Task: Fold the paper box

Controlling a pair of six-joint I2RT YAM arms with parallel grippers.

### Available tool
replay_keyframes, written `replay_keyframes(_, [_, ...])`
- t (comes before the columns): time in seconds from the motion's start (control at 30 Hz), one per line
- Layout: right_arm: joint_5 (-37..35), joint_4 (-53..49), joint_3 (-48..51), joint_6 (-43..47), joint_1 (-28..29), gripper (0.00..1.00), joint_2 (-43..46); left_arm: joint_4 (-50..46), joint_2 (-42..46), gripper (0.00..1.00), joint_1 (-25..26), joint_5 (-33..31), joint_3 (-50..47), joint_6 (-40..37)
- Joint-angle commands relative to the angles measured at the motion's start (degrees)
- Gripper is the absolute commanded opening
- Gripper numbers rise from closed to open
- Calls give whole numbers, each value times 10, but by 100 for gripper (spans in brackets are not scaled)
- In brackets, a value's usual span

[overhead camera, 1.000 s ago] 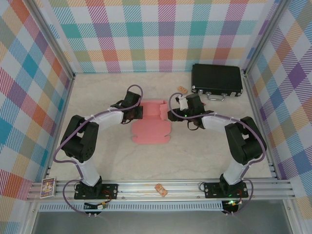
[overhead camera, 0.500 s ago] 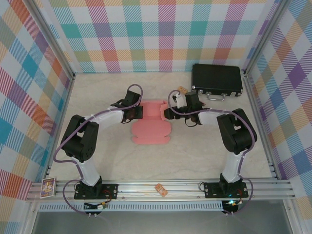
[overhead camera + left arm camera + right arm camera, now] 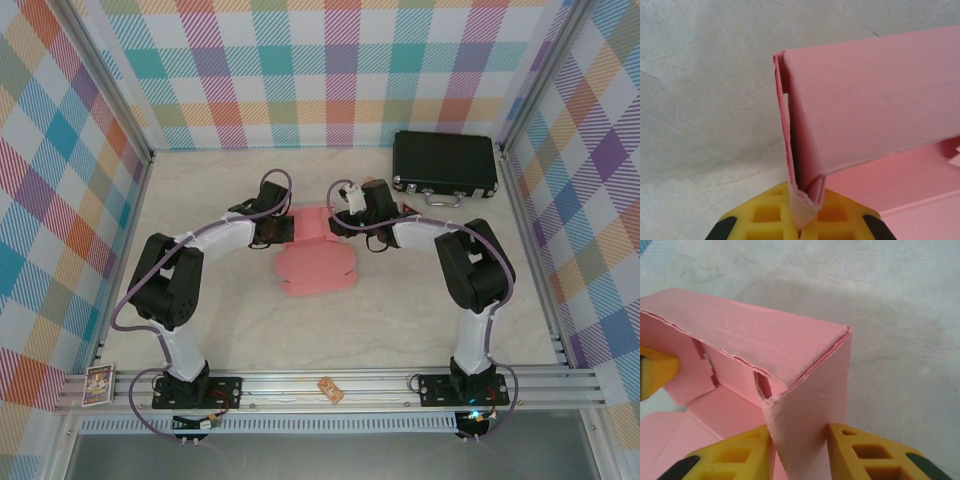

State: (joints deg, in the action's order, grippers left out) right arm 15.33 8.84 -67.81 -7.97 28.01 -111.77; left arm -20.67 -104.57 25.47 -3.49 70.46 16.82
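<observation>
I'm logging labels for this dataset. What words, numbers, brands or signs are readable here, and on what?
No text can be read.
The card on the front rail: printed, but too small to read.
The tan tag on that rail: too small to tell.
The paper box and black case: no markings visible.

Left wrist view: paper box [image 3: 875, 110] cut off rt edge.
</observation>
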Motion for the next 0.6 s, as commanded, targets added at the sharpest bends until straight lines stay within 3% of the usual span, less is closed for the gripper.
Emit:
replay_keyframes(0.0, [-46,-42,-29,18,13,30,-15,-86,-28,0,6,48,5,14])
replay_keyframes(0.57, [-210,-163,-129,45,69,10,-71,-82,-29,0,6,97,15,32])
